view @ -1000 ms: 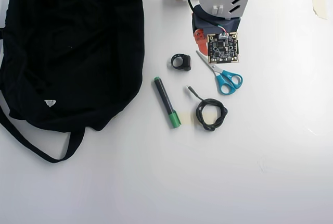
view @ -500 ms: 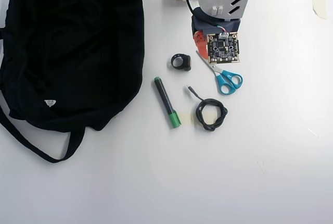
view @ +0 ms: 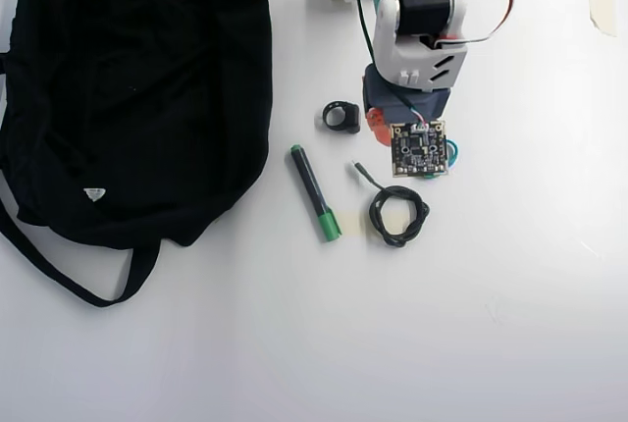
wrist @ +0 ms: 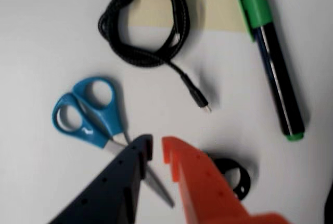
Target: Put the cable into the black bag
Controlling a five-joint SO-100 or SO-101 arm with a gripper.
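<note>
Looking down from the wrist view, the gripper is seen at the bottom edge with its dark blue finger and orange finger parted by just a narrow gap, and nothing is held between them. The black braided cable is coiled up on the white table toward the top of that view, well clear of the fingertips, with its plug end trailing off down and to the right. A strip of beige tape is partly covered by the coil.

Blue-handled scissors are laid just left of the gripper, and their blades are partly hidden behind the dark finger. A green-capped marker is parked along the right side, and a small black ring-shaped part is tucked behind the orange finger.

In the overhead view, the cable is spotted just below the arm's camera board, beside the marker. The black bag is spread over the left side of the table, well apart from the cable. The ring part is found just left of the arm.
</note>
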